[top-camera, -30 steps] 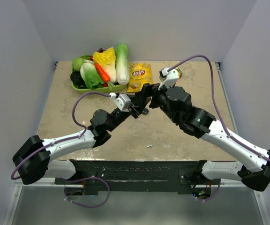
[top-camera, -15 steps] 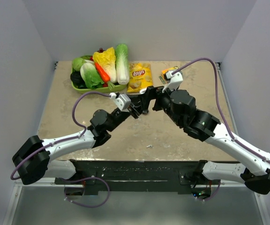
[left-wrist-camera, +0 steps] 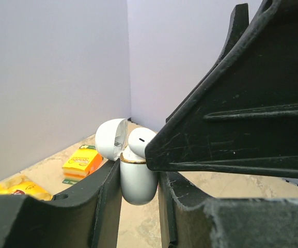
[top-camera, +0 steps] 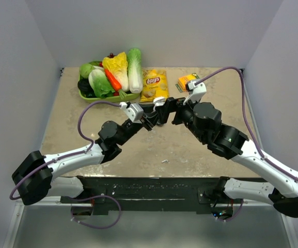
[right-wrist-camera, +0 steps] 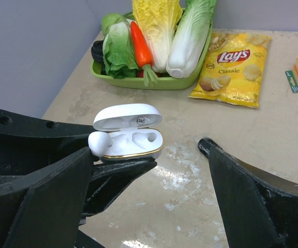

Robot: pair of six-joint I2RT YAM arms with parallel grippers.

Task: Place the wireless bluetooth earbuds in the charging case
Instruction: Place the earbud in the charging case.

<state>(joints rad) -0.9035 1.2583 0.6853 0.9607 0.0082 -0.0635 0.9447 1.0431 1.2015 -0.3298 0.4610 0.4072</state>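
My left gripper (top-camera: 153,117) is shut on a white charging case (right-wrist-camera: 138,150) and holds it above the table with its lid (right-wrist-camera: 128,114) open. A white earbud (right-wrist-camera: 99,142) sits tilted at the case's left slot, its head sticking out; it also shows in the left wrist view (left-wrist-camera: 141,139). The right slot is empty. No black earbuds show. My right gripper (right-wrist-camera: 146,147) is wide open around the case, its left finger (right-wrist-camera: 50,201) close beside the earbud. In the left wrist view that finger (left-wrist-camera: 231,119) covers part of the case (left-wrist-camera: 137,178).
A green tray of vegetables (top-camera: 94,95) stands at the back left, with a yellow Lay's bag (top-camera: 154,84) and an orange box (top-camera: 186,81) to its right. A small white scrap (top-camera: 165,161) lies on the table near the front.
My right arm has shifted to the right. The left arm has held still with the case.
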